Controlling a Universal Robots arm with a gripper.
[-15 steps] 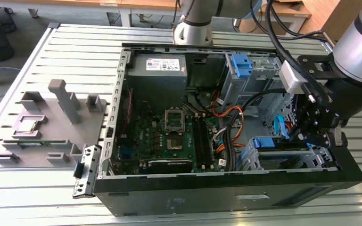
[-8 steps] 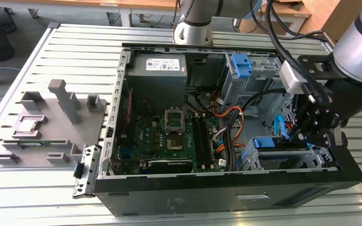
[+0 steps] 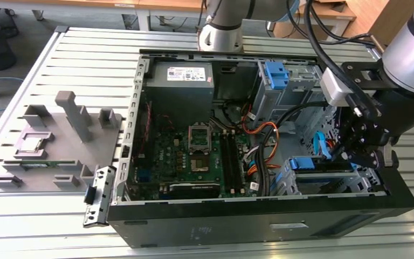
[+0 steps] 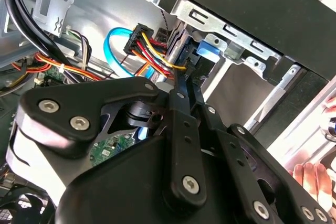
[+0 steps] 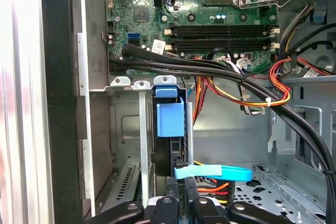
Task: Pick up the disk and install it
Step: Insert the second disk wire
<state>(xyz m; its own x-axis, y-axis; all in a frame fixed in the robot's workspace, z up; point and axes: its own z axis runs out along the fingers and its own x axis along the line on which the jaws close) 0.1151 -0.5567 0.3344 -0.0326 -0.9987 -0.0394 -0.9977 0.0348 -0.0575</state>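
Grey slatted table | open computer case; disk seemingly seated in bay

Blue-bracketed disk upright in bay, motherboard beyond.

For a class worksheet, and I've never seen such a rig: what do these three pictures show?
A robot arm reaches into an open computer case lying on a slatted table. The exterior view looks down on it all; both wrist views come from cameras riding on the arm. Its pincer is at the drive bay, where the disk with its blue bracket sits in a slot. A grey tray lies beside the case. Whether the pincer grips the disk is unclear.
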